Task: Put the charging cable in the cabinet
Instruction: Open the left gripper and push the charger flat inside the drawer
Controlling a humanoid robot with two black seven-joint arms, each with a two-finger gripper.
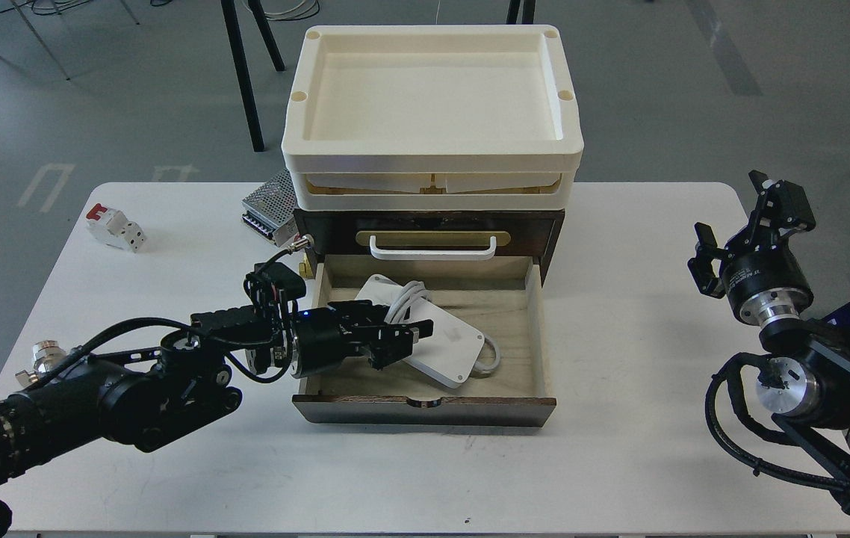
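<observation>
The charging cable [436, 340] is a flat, smooth white block with round corners and a pale cord wrapped around it. It lies inside the cabinet's [425, 224] open wooden drawer [537, 329]. My left pincer [402, 338] is opened up beside it; my right pincer [739, 224] is opened too.

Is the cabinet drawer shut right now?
No, the pale wood drawer is pulled out of the cabinet, with the charging cable lying inside it beside the left gripper.
</observation>
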